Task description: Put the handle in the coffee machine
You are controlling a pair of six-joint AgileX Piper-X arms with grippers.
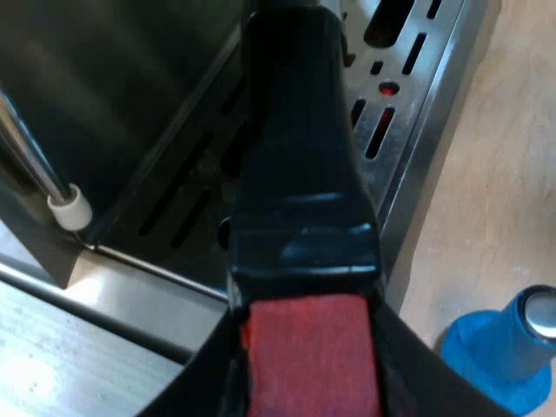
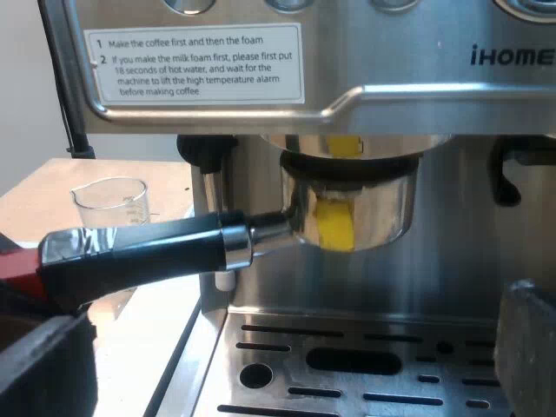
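Pale counter [image 1: 512, 174] beside the espresso machine [image 2: 417, 104]. Left pincer [image 1: 308, 382] clamps the holder [image 2: 352, 204] by its red end [image 1: 311, 343]. The right pincer [image 2: 287, 369] is spread wide, empty.

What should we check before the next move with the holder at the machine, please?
1. Left gripper on the handle: ok, jaws closed around it.
2. Holder under the group head: ok, its metal cup sits right beneath it.
3. Holder locked: cannot tell; a dark gap shows above the cup.
4. Right gripper out of the way: ok, jaws open and empty, over the drip tray.
5. Blue tamper clear: ok, on the table beside the tray.
6. Measuring glass clear: ok, standing apart, beyond the handle.
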